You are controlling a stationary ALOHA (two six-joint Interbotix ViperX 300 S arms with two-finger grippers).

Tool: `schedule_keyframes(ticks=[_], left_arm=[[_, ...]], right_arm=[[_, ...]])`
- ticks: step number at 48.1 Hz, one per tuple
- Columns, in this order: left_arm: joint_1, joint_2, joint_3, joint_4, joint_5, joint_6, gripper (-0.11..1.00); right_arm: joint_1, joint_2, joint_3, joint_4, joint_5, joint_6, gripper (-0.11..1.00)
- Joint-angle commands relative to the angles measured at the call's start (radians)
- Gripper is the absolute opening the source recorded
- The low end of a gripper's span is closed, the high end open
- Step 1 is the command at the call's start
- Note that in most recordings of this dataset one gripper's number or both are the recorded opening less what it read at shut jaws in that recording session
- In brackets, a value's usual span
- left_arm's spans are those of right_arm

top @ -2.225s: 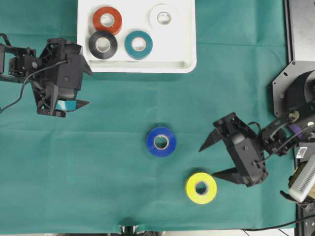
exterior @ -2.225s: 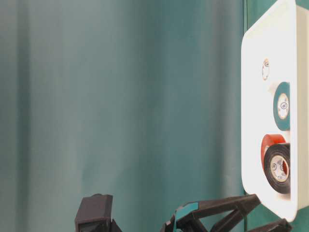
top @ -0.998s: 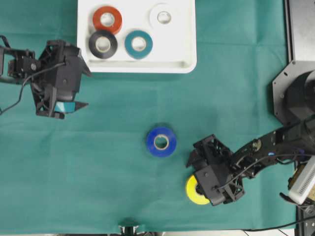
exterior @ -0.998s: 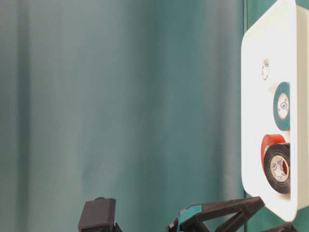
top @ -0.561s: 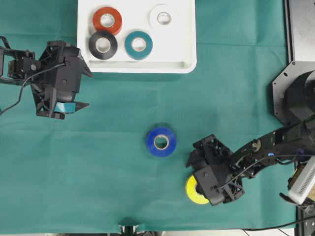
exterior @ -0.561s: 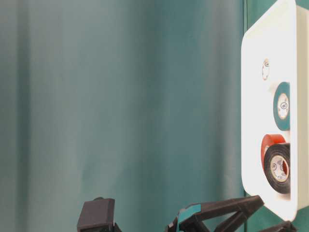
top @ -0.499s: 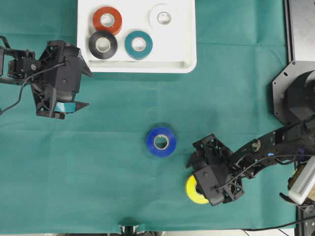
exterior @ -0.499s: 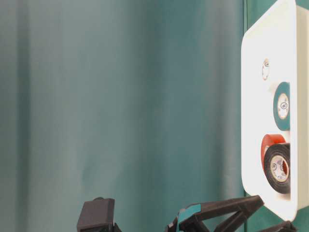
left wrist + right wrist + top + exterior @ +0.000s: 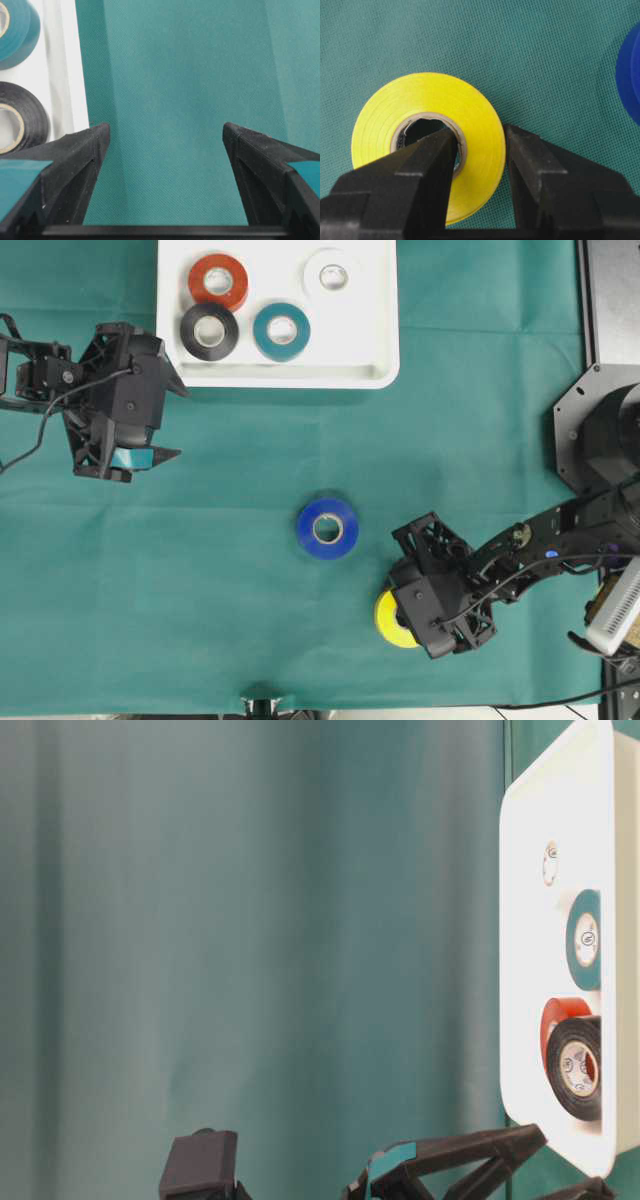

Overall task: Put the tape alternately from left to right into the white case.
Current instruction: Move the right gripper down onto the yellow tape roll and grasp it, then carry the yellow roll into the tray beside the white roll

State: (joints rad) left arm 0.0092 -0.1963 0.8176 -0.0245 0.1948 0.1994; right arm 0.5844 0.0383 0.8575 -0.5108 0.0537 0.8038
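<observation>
From overhead, the white case (image 9: 385, 340) holds four rolls, and the blue roll (image 9: 327, 529) lies on the green cloth (image 9: 200, 570). The left wrist view shows the left gripper (image 9: 165, 145) spread wide and empty beside the case. In the right wrist view, the right gripper (image 9: 480, 150) pinches the wall of the yellow roll (image 9: 427, 145), one finger inside its core.

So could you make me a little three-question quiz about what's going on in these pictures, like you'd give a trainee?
1. How many rolls of tape lie inside the white case?
2. True or false: the left gripper is holding a roll.
3. How does the right gripper hold the yellow roll? A) both fingers around the outside; B) one finger in the core hole, one outside the ring; C) it only hovers above.

Key
1. Four: red-orange, black, teal, white.
2. False: it is open and empty, over the green cloth.
3. B.
</observation>
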Motion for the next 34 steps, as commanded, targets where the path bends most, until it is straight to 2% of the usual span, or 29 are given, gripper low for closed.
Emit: schedule_keyframes(ticks=[1,22,34], left_arm=[[-0.003,-0.009,-0.011,-0.002,-0.006,0.002,1.0],[-0.006,-0.009,-0.011,-0.002,-0.008,0.002,1.0],[-0.014,-0.008,-0.011,-0.002,-0.006,0.002,1.0]], right_arm=[[0.0,-0.031,-0.021,-0.003,-0.003,-0.002,0.02],[-0.038,-0.117,-0.023,-0.011,0.115,-0.012,0.02],[-0.097,-0.172,-0.02,-0.084,0.187,-0.012,0.02]])
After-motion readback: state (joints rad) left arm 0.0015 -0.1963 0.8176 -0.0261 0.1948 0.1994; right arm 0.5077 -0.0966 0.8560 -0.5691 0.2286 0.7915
